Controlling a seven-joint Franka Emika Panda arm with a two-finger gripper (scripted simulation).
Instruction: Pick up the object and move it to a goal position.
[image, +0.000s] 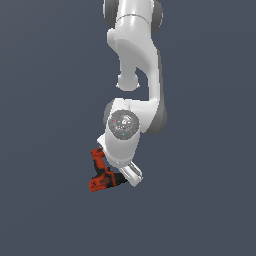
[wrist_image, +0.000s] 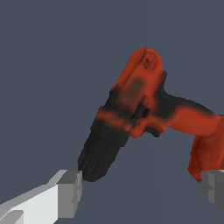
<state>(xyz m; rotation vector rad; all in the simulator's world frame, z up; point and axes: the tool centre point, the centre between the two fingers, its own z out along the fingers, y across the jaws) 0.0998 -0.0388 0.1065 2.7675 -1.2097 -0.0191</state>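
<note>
The object, a small red-orange and black power drill (image: 102, 176), lies on the dark grey floor just to the exterior view's left of my gripper (image: 129, 176). In the wrist view the drill (wrist_image: 144, 105) fills the middle, with its black chuck (wrist_image: 98, 153) pointing toward one fingertip and its handle reaching toward the other. My gripper (wrist_image: 140, 192) is open, with its fingers (wrist_image: 70, 192) spread wide on either side. The drill sits just beyond the fingertips, and nothing is clamped between them.
The white arm (image: 135, 65) hangs down from above in the exterior view, its wrist right over the drill. A plain dark grey floor (image: 200, 210) surrounds everything. No marker for a goal position shows.
</note>
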